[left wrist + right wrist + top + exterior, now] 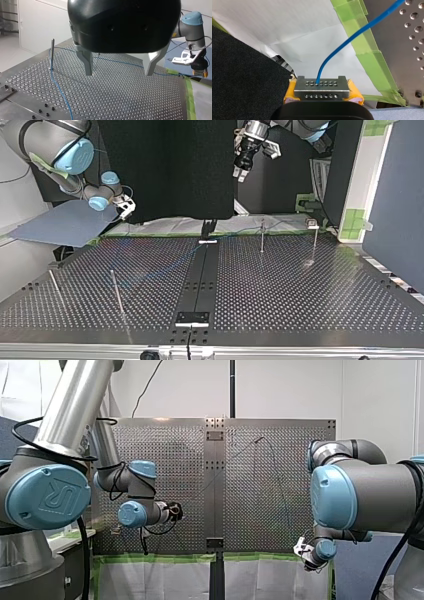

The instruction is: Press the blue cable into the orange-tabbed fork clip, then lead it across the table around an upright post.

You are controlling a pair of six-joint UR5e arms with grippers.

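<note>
The thin blue cable point(60, 90) lies on the perforated table point(120, 100). It bends round an upright post point(52, 53) and runs on to my right gripper point(200, 68) at the table's edge. In the right wrist view my right gripper point(322, 86), with yellow pads, is shut on the cable point(352, 37), off the table's taped edge. My left gripper point(118, 72) hangs open above the table, its metal fingers point(87, 62) empty and the cable beyond them. In the top view it point(241, 172) is high at the back. A small clip point(312, 224) sits at the top view's far right corner.
Several thin upright posts point(117, 292) point(261, 235) point(315, 242) stand on the table. A black rail point(202, 275) runs down the middle of the table. Green tape point(372, 50) and white sheeting border the edge by my right gripper. A blue sheet point(65, 222) lies at the top view's left.
</note>
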